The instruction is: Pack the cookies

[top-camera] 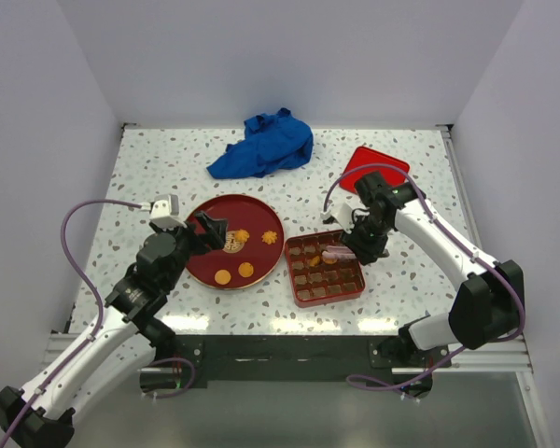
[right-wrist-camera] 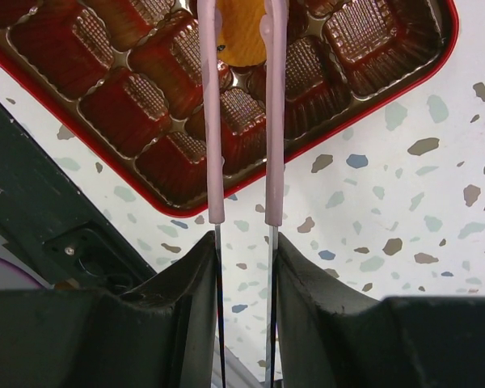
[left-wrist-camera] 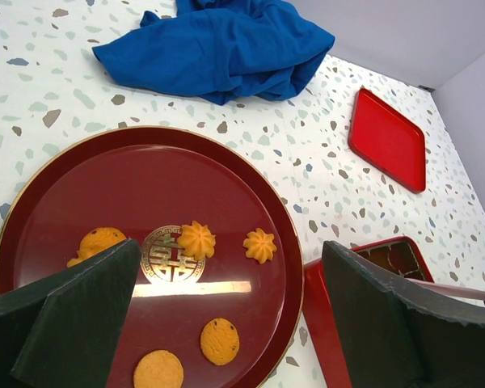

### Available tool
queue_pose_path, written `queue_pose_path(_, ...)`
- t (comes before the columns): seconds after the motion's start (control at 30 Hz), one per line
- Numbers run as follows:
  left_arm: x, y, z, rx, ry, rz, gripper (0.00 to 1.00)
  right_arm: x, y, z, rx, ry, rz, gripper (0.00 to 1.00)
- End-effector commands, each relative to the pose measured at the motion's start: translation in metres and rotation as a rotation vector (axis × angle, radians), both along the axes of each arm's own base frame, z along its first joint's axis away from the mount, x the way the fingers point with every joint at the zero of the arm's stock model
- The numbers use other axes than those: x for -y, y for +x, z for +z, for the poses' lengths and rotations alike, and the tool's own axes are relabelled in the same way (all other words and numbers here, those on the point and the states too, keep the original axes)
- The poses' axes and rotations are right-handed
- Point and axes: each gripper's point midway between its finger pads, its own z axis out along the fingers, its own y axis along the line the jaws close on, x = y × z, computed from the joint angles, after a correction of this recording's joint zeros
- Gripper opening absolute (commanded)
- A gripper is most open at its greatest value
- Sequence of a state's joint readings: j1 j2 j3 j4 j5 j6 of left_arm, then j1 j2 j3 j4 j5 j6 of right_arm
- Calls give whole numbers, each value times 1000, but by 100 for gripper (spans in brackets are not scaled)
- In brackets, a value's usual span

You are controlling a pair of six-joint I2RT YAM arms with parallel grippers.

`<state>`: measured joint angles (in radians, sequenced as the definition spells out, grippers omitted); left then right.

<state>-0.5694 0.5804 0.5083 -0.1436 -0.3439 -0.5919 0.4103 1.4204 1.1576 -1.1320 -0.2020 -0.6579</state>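
Several orange cookies lie on the round dark red plate (top-camera: 201,266): two flower-shaped ones (left-wrist-camera: 196,240) (left-wrist-camera: 260,245) and three round ones (left-wrist-camera: 219,340). My left gripper (left-wrist-camera: 230,267) hovers open and empty over the plate; in the top view it (top-camera: 210,229) is above the plate's left half. My right gripper (right-wrist-camera: 244,242) is shut on pink tongs (right-wrist-camera: 212,121). The tongs' tips hold a round cookie (right-wrist-camera: 242,36) over the red compartment tray (right-wrist-camera: 105,113). In the top view the tongs (top-camera: 338,253) reach over the tray (top-camera: 324,297), which holds a few cookies.
A crumpled blue cloth (top-camera: 266,145) lies at the back of the table, behind the plate. A flat red lid (top-camera: 374,168) lies behind the tray on the right. The plate and the tray sit side by side, almost touching.
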Motion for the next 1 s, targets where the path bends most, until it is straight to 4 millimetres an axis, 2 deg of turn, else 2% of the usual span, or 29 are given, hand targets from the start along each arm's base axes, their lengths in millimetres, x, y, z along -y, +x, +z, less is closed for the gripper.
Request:
queue_pose_path(0.0,-3,3,9,27,-27,25,100,-8,4,14,35,44,15,33)
queue_pose_path(0.2,-1,4,9,28,-28,17,100,-12,3,13,32,67,24,30)
queue_pose_path(0.37,0,5,11,31,-20,14,100,-14,14,8,38,38,15,28)
queue_pose_path(0.67,-3,3,11,33,-33,25,100,-6,16,-2,21,-24,10,25)
queue_pose_path(0.97,-1,5,13,36,-26,18,100,-15,29,8,59,-2,15,24)
